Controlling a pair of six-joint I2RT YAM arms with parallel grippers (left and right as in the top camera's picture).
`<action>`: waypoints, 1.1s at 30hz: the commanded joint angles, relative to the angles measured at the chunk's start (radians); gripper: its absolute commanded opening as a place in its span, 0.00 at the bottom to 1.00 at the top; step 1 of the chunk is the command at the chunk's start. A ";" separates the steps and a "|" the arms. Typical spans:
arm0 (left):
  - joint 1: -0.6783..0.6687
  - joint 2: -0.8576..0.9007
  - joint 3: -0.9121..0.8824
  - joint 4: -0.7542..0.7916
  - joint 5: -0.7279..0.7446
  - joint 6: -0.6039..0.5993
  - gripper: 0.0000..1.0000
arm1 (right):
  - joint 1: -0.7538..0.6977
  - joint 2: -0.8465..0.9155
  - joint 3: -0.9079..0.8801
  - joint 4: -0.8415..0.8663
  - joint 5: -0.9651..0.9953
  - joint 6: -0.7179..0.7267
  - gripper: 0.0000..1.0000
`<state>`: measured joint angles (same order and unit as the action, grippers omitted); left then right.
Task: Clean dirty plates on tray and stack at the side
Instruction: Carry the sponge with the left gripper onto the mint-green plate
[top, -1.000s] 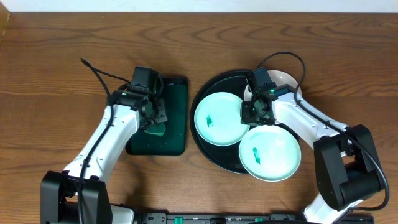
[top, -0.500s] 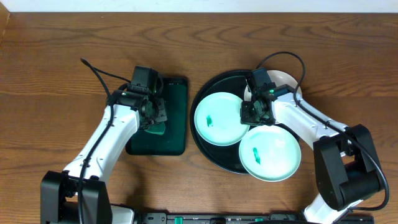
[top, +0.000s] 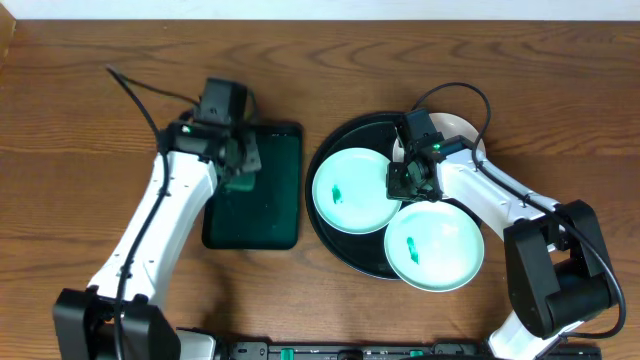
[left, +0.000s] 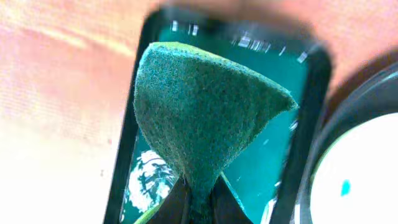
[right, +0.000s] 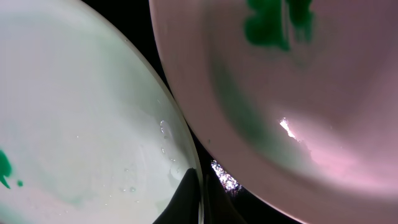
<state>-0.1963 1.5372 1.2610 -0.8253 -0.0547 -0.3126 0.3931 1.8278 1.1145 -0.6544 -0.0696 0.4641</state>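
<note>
Three pale mint plates lie on the round black tray (top: 322, 150). The left plate (top: 348, 192) and the front plate (top: 435, 248) each carry a small green smear. The back plate (top: 458, 128) is mostly hidden by my right arm. My right gripper (top: 408, 183) is shut on the left plate's right rim; in the right wrist view its fingers (right: 186, 199) pinch that rim (right: 200, 186) beside the back plate. My left gripper (top: 240, 172) is shut on a green sponge (left: 199, 106), held above the rectangular dark green tray (top: 270, 200).
The dark green tray (left: 283, 130) holds a film of liquid and sits just left of the black tray (left: 348, 106). Brown wooden table (top: 90, 120) surrounds both. Cables loop off each arm. The table's far edge meets a white wall.
My left arm has risen and drawn back toward the far left, lifting the sponge off the green tray. My right arm and the plates have not moved.
</note>
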 joint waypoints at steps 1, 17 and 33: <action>-0.014 -0.005 0.040 -0.011 0.003 -0.015 0.07 | 0.008 -0.023 -0.010 0.000 0.028 0.010 0.01; -0.267 0.008 0.016 0.039 0.186 -0.174 0.07 | 0.008 -0.023 -0.010 0.000 0.028 0.010 0.01; -0.410 0.207 0.016 0.180 0.181 -0.233 0.07 | 0.008 -0.023 -0.010 -0.004 0.005 0.022 0.01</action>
<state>-0.6083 1.7191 1.2842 -0.6510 0.1307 -0.5053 0.3935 1.8278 1.1130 -0.6567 -0.0723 0.4683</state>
